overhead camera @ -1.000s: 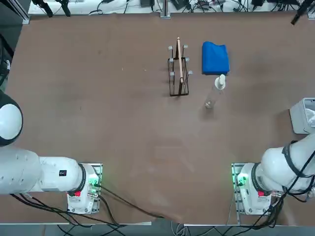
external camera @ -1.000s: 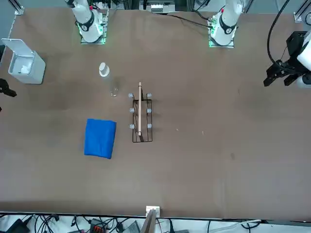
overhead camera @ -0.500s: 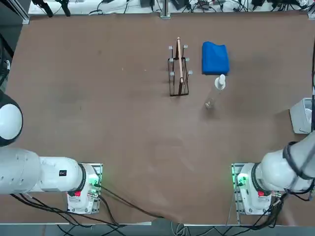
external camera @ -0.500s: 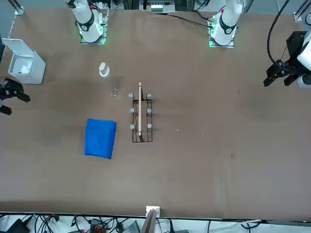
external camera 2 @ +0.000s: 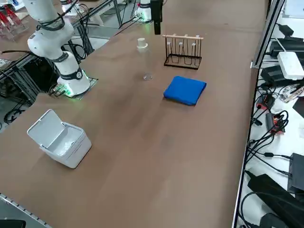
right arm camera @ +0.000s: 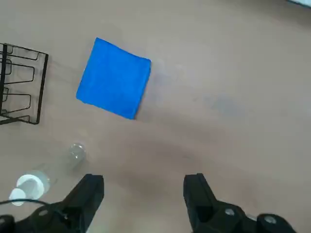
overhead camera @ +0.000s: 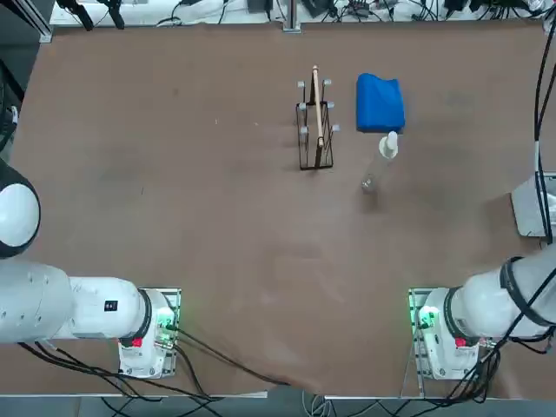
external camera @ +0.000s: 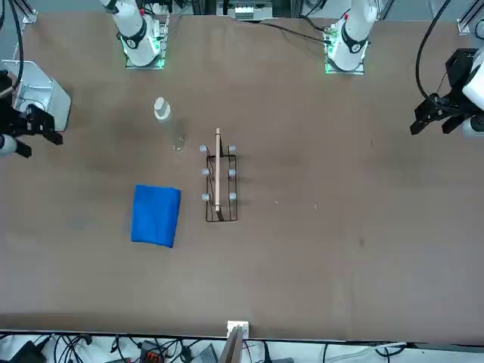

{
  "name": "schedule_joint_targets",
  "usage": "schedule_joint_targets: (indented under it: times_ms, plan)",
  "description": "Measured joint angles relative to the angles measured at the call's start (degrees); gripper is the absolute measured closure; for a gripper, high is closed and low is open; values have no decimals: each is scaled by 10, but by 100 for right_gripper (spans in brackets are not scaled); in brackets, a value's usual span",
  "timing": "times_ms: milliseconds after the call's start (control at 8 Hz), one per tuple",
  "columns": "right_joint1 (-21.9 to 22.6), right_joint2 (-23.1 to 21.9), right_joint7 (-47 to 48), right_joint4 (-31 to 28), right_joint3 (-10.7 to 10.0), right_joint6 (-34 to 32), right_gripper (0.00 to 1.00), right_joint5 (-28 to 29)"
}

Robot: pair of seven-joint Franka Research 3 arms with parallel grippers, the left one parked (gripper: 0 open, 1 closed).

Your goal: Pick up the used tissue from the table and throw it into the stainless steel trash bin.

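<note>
From overhead, the brown surface [overhead camera: 174, 174] is wide and mostly bare. A black wire rack [overhead camera: 314, 122] stands toward the far side with a folded blue cloth [overhead camera: 380, 102] just beside it on my right, and a clear white-capped bottle [overhead camera: 382, 156] lies nearer me below the cloth. The stainless steel trash bin [overhead camera: 532, 204] sits at the right edge, partly cut off. My claw itself is out of this picture; only my arm's base and cables show. Beyond the far edge run cables and gear.

From across the surface, my claw [external camera: 30, 128] hangs at the picture's left edge, just beside the bin [external camera: 47, 98] and partly over it, its fingers spread and nothing between them. Bottle [external camera: 166, 121], rack [external camera: 218, 181] and cloth [external camera: 156, 215] lie well apart from it toward the middle.

From my right side, the bin [external camera 2: 64, 142] stands with its lid tipped up and a pale interior; whether the used tissue lies inside I cannot tell, and I see no white wad on the surface [external camera 2: 156, 156]. Cloth [external camera 2: 185, 90], rack [external camera 2: 183, 50] and bottle [external camera 2: 143, 59] sit beyond. Along the picture's right edge, off the surface, lie tangled cables and power bricks.

At my wrist, my claw [right arm camera: 143, 199] is wide open and empty above bare brown, with the cloth [right arm camera: 114, 78], rack [right arm camera: 19, 82] and bottle [right arm camera: 48, 170] in sight.
</note>
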Motion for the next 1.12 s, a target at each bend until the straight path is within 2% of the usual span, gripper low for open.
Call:
schedule_joint_targets:
  times_ms: [375,750,1125]
  plan:
    - [73,-57,106,-73,-44,17,0,0]
    - [88,-101,141,-112,-56,21,0,-6]
    - [88,-108,142,-117,-61,24,0,-16]
